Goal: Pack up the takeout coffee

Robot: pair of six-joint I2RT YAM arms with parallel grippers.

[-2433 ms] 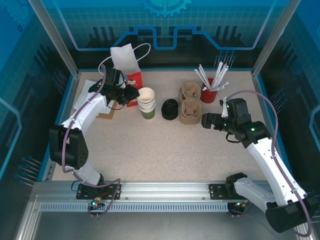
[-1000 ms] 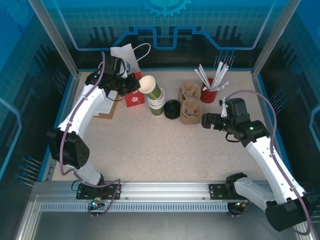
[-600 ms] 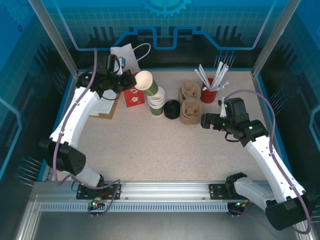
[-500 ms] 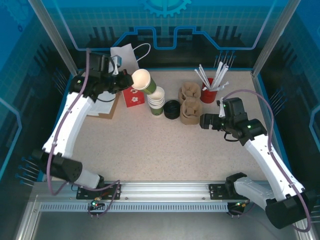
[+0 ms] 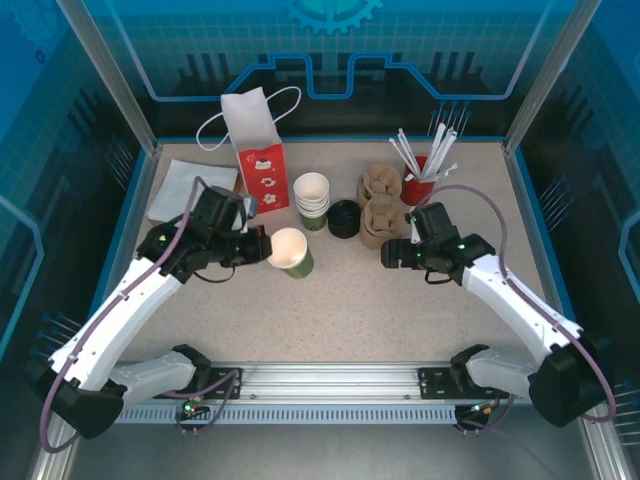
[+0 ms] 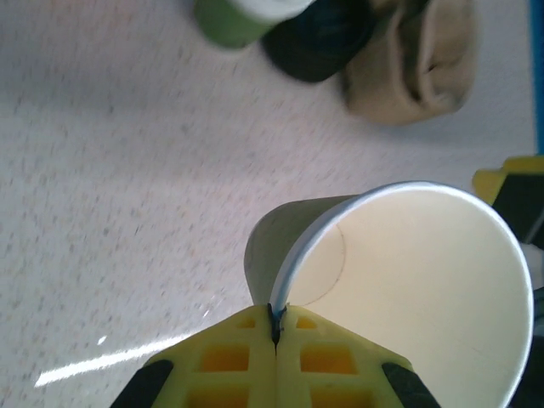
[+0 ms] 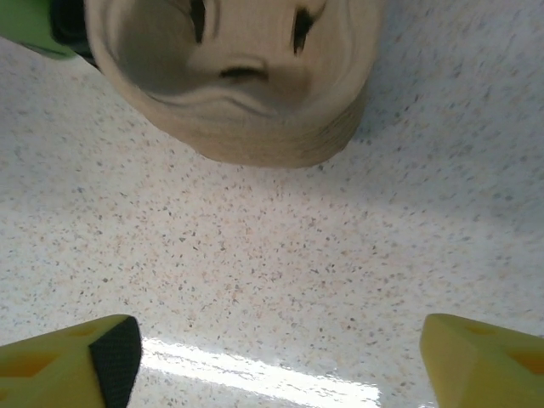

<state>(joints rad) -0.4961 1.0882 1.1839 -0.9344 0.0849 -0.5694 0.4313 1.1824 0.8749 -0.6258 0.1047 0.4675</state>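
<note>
Top external view, largest first: speckled table; red gift bag upright at far left; brown carrier stack far and right of centre; stack of lidless cups just right of the bag.

Pinched narrow on the rim of the olive paper cup by the left gripper. Held left of centre, tilted, mouth toward the claw, base pointing right.

Spread wide and gripping nothing: right gripper, just near of the carriers.

Smallest and decisive: black lid, far and right of the held cup, closer to the right claw.

Against half a second ago: cup carried from beside the bag toward the near side, right arm shifted left.
</note>
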